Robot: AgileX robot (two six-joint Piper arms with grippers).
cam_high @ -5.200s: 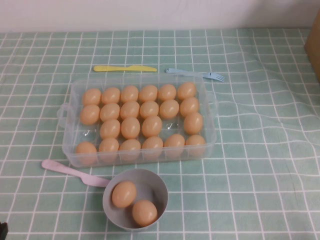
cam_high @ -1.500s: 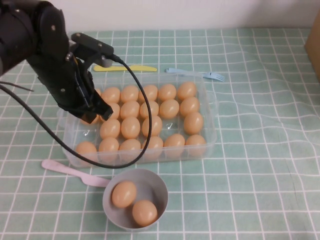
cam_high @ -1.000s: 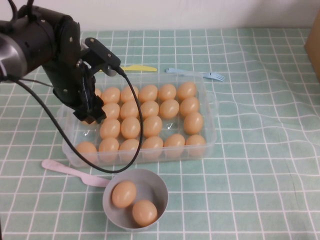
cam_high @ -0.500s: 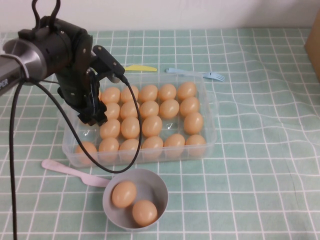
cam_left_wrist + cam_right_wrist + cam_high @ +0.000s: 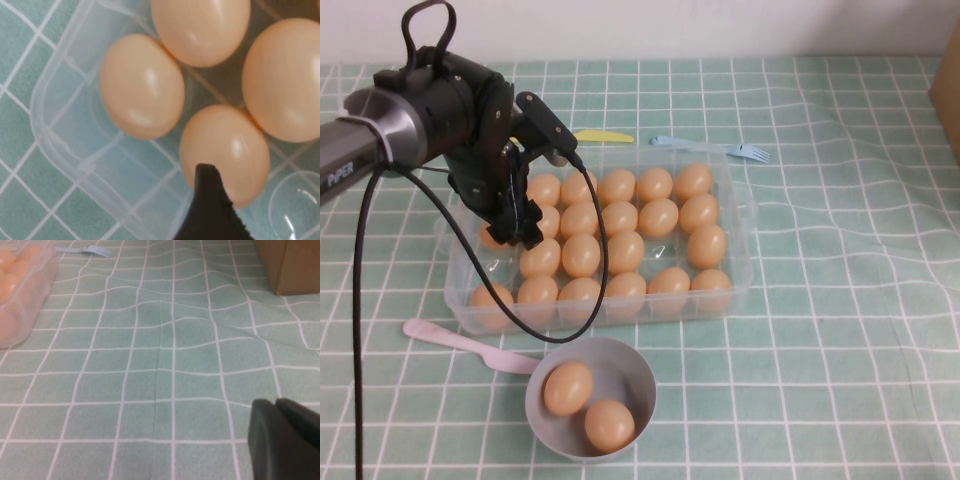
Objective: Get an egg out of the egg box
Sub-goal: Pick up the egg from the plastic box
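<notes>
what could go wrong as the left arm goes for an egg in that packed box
The left gripper is low over the left end of the egg box, open, nothing held. Eggs sit close together, so a finger may wedge against a neighbour instead of straddling the egg. The smooth egg might slip out of a loose grip. The light clear tray might shift if nudged. The right gripper is low over the tablecloth.

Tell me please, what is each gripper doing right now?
Left gripper: open, holding nothing, over the egg box's left end.
Right gripper: closed, holding nothing, parked above the tablecloth.
</notes>
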